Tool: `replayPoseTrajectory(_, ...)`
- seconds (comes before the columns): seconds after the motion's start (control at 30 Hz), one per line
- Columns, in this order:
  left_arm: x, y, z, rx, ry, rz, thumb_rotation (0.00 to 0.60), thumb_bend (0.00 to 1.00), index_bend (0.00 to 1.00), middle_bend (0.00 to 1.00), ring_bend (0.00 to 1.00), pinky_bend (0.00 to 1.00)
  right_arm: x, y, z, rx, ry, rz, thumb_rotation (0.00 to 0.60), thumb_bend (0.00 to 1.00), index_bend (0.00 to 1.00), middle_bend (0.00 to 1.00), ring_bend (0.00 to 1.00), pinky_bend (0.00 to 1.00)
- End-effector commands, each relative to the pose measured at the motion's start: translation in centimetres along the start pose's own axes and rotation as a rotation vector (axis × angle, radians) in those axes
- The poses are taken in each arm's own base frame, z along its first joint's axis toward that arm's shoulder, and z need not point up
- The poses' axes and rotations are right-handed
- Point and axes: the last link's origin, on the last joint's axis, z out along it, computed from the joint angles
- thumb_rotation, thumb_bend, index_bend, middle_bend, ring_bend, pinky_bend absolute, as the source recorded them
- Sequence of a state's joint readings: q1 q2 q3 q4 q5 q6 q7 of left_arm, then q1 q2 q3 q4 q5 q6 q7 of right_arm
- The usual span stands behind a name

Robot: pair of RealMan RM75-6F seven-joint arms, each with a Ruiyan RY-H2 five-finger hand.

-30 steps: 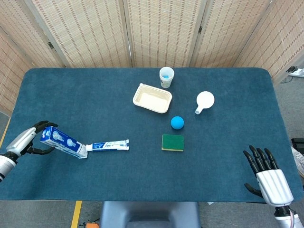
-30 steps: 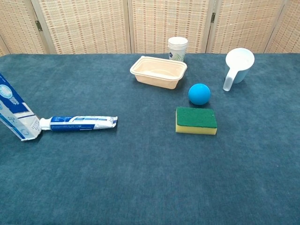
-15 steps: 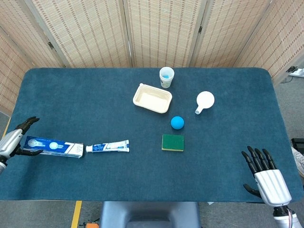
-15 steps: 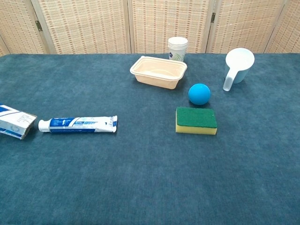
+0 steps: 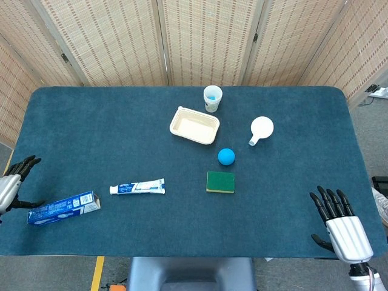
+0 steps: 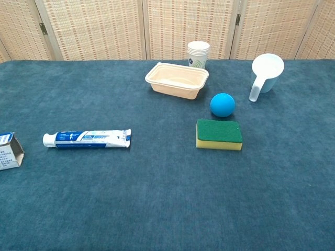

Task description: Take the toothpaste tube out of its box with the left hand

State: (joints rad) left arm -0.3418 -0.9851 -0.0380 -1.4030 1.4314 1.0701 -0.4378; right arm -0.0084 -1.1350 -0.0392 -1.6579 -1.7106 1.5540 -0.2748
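The toothpaste tube (image 5: 137, 188) lies flat on the bench (image 5: 121, 133), left of centre, clear of its box (image 5: 63, 208) at lower left. The left hand (image 5: 11, 185) at the left edge has fingers spread, holding nothing; the right hand (image 5: 339, 221), lower right, is likewise spread and empty.

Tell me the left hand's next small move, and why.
Probably just draw the left hand back off the table. The toothpaste tube lies fully out of the box, clear of its open end, and the hand's fingers are spread with nothing in them.
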Motion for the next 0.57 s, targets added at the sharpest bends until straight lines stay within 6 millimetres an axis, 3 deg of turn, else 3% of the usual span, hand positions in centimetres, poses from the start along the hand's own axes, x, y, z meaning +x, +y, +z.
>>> replayPoseTrajectory(0.03,-4.0,2.3,-5.5,0.001,0.159,0.153,0.600,0.19,0.00,0.00,0.00,0.00,0.1,0.2,0.0,-0.013,0.006,0.002,0.600,0.13,0.00,0.00,0.00,0.00)
replayPoseTrajectory(0.13,-5.5,3.1,-7.3,-0.042,0.198,0.171,0.600,0.19,0.00,0.00,0.00,0.00,0.3,0.6,0.1,-0.037,0.016,0.010,0.600,0.13,0.00,0.00,0.00,0.00)
replayPoseTrajectory(0.23,-5.7,3.7,-8.3,-0.068,0.238,0.208,0.600,0.19,0.00,0.00,0.00,0.00,0.5,0.9,0.2,-0.057,0.020,0.018,0.600,0.13,0.00,0.00,0.00,0.00)
replayPoseTrajectory(0.57,-6.1,3.8,-9.1,-0.089,0.211,0.190,0.600,0.19,0.00,0.00,0.00,0.00,0.4,1.0,0.5,-0.062,0.004,0.019,0.600,0.13,0.00,0.00,0.00,0.00)
